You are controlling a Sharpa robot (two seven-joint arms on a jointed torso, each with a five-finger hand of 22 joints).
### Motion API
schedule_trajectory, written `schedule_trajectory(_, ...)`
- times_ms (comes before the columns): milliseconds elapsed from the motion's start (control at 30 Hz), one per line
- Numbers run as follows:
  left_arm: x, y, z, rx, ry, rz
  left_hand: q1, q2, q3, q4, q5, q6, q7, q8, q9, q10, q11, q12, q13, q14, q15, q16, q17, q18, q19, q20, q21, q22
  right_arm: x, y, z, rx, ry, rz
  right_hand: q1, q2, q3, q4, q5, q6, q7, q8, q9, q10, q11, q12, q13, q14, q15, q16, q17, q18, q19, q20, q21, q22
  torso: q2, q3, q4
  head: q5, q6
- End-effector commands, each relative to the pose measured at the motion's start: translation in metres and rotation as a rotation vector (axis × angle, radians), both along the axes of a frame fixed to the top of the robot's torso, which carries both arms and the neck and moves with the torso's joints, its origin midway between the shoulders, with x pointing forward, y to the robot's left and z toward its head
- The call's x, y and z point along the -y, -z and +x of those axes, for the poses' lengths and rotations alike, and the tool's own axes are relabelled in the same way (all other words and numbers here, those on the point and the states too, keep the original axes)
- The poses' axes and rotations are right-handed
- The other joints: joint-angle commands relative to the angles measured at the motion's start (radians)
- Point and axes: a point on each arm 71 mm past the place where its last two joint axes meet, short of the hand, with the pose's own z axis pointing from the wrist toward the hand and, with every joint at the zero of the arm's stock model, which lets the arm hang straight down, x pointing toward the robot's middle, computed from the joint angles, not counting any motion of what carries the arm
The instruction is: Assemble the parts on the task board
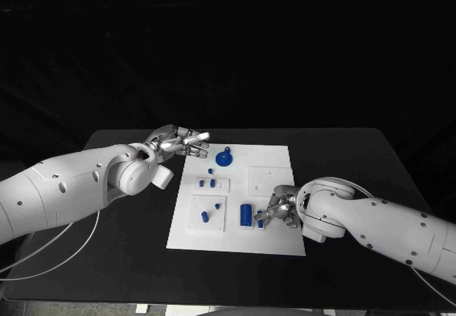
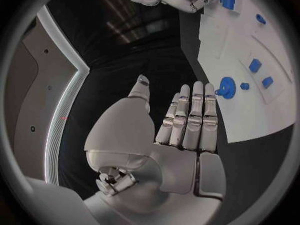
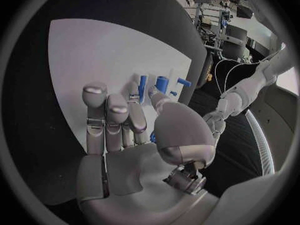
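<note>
Your right hand [image 1: 283, 212], fingers curled with nothing clearly gripped, sits just right of the blue cylinder [image 1: 246, 212] lying on the task board's [image 1: 275, 158] near edge; left hand [image 1: 180, 142], spread and empty, hovers far-left.

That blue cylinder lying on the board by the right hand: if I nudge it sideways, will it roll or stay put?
The blue cylinder lies on its side in a holder on the white task board, so it will probably stay put if pushed across its axis. It looks small, smooth and rigid, so likely light and possibly slippery. The right hand sits close beside it; whether they touch is unclear.
</note>
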Motion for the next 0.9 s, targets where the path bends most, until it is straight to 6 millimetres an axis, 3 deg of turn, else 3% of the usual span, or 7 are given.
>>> schedule_trajectory(33,0.002,-0.001,0.000,0.000,0.012,-0.012,0.003,-0.006,0.000,0.003,-0.006,-0.004,0.001,-0.001,0.000,0.003,0.000,0.005,0.001,-0.008,-0.001,-0.004,-0.001,-0.006,-0.001,-0.003,0.001,-0.001,0.004,0.009,-0.005,-0.028,-0.007,0.002,0.004,-0.019,-0.003,0.008,-0.006,-0.006,0.001,-0.007,-0.001,-0.002,0.003,-0.002,0.036,0.002,-0.003,-0.005,-0.002,-0.011,0.048,-0.002,-0.004,-0.001,0.000,0.0003,0.0001,-0.001,0.004)
schedule_trajectory(133,0.001,-0.001,0.000,0.002,0.010,-0.012,0.003,-0.006,0.000,0.003,-0.006,-0.004,0.001,-0.001,0.000,0.003,0.000,0.005,0.001,-0.008,-0.001,-0.004,-0.001,-0.006,-0.001,-0.003,0.001,-0.001,0.009,0.008,-0.005,-0.024,0.006,0.013,0.011,-0.080,0.014,0.073,-0.009,-0.021,0.009,-0.007,-0.008,-0.004,0.010,0.003,0.041,0.001,0.000,-0.006,-0.002,-0.008,0.048,0.001,-0.004,-0.001,-0.001,0.0002,-0.0006,-0.002,0.005)
schedule_trajectory(233,0.000,-0.001,0.000,0.005,0.005,-0.012,0.003,-0.008,-0.001,0.003,-0.006,-0.004,0.001,-0.001,0.000,0.002,0.000,0.005,0.001,-0.008,-0.001,-0.004,-0.001,-0.006,0.000,-0.003,0.001,-0.001,0.018,0.006,-0.004,-0.018,0.013,0.044,0.033,-0.101,-0.066,0.119,0.008,-0.044,0.014,-0.005,-0.011,-0.007,0.013,0.001,0.041,0.001,0.003,-0.007,-0.003,-0.006,0.047,0.003,-0.006,-0.001,-0.001,-0.0002,-0.0018,-0.005,0.011)
schedule_trajectory(467,-0.003,-0.002,0.002,0.020,-0.018,-0.015,0.005,-0.009,0.001,0.002,-0.005,-0.004,0.001,-0.001,0.000,0.001,0.000,0.005,0.001,-0.006,-0.001,-0.003,-0.001,-0.006,0.000,-0.003,0.001,-0.001,0.040,-0.020,0.017,0.091,0.022,0.163,0.071,-0.099,-0.113,0.150,0.042,-0.088,0.029,-0.007,-0.020,-0.008,0.023,0.003,0.038,0.001,0.006,-0.003,0.001,0.000,0.048,0.007,0.000,0.004,-0.004,-0.0005,-0.0026,-0.014,0.033)
schedule_trajectory(600,-0.008,-0.003,0.005,0.035,-0.048,-0.023,0.008,-0.006,0.002,-0.003,-0.005,0.001,0.001,0.000,0.000,0.001,0.000,0.005,0.001,-0.007,-0.001,-0.003,-0.001,-0.005,0.001,-0.003,0.002,-0.001,0.060,-0.039,0.038,0.174,0.068,0.242,0.078,-0.099,-0.120,0.147,0.058,-0.087,0.029,-0.007,-0.021,-0.010,0.023,0.000,0.035,0.000,0.006,-0.005,0.000,0.000,0.047,0.007,0.001,0.006,-0.008,-0.0031,-0.0041,-0.024,0.064)
schedule_trajectory(800,-0.017,-0.004,0.011,0.053,-0.104,-0.038,0.013,0.005,0.003,-0.020,-0.005,0.019,-0.001,0.001,0.001,-0.007,0.002,0.005,0.001,-0.005,-0.001,-0.002,0.001,-0.003,0.001,-0.002,0.002,-0.001,0.086,-0.061,0.071,0.289,0.149,0.421,0.081,-0.031,-0.188,0.067,0.122,-0.086,0.030,-0.007,-0.024,-0.027,0.024,-0.035,0.008,-0.008,0.004,-0.041,-0.027,0.002,0.039,0.006,-0.045,-0.006,-0.023,-0.0105,-0.0096,-0.039,0.107)
schedule_trajectory(900,-0.022,-0.004,0.015,0.061,-0.132,-0.043,0.015,0.010,0.003,-0.027,-0.004,0.036,-0.002,0.003,0.002,-0.017,0.004,0.005,0.001,-0.003,-0.001,-0.002,0.001,-0.003,0.002,-0.001,0.003,0.000,0.098,-0.065,0.086,0.343,0.208,0.523,0.103,0.007,-0.242,0.014,0.159,-0.096,0.023,-0.010,-0.031,-0.093,0.023,-0.243,-0.159,-0.023,0.005,-0.240,-0.163,0.012,0.008,0.006,-0.359,-0.163,-0.032,-0.0157,-0.0118,-0.043,0.122)
